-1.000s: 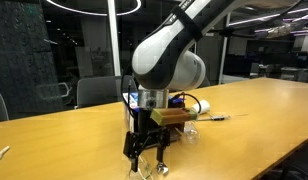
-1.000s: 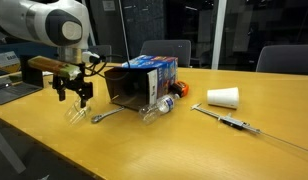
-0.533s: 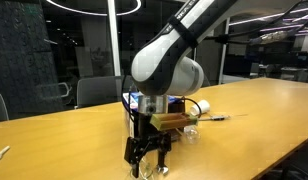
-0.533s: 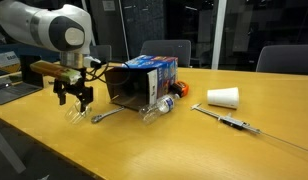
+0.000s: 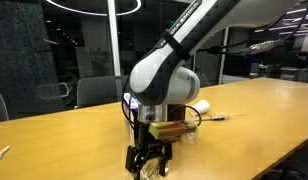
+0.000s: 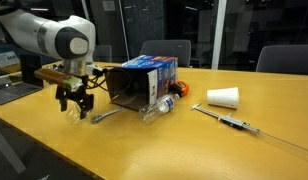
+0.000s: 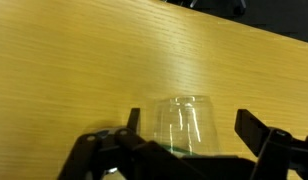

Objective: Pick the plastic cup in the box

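Observation:
The clear plastic cup [image 7: 182, 125] lies on its side on the wooden table, outside the box. In the wrist view it sits between my two fingers, which stand apart on either side of it. My gripper [image 7: 191, 125] is open and low over the table, around the cup, and I cannot tell whether it touches it. In both exterior views the gripper [image 5: 149, 163] [image 6: 76, 103] points down close to the tabletop, and the cup [image 6: 73, 111] shows faintly under it. The brown box [image 6: 142, 80], with its blue printed face, lies on its side to the right of the gripper, its dark opening facing the gripper.
A white opaque cup [image 6: 223, 97] lies on its side on the table. A small bottle [image 6: 164, 106] and a spoon [image 6: 106, 115] lie in front of the box. A thin pen-like tool [image 6: 231, 121] lies to the right. A laptop [image 6: 9, 90] sits at the left.
The gripper has come down closer to the table around the clear cup. The cup and the box have not moved.

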`<action>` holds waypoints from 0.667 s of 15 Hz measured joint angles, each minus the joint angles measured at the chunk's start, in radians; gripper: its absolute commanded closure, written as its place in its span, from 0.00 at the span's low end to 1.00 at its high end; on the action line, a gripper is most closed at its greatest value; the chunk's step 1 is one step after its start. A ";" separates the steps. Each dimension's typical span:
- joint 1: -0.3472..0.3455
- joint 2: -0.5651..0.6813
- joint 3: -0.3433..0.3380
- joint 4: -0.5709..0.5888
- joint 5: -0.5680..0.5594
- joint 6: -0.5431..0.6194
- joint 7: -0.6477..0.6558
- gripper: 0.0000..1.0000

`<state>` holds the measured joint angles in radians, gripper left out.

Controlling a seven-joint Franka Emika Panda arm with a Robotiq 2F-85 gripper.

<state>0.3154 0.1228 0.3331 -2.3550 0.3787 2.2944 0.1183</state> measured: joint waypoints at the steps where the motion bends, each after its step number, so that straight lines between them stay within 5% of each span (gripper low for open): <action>1: 0.000 0.009 0.000 0.003 0.000 0.007 0.000 0.42; 4: -0.001 0.029 -0.001 0.013 0.000 0.016 0.000 0.64; 10: -0.029 0.009 -0.070 0.015 -0.101 0.018 0.076 0.78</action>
<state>0.2860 0.1314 0.2630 -2.3395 0.2778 2.3125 0.1946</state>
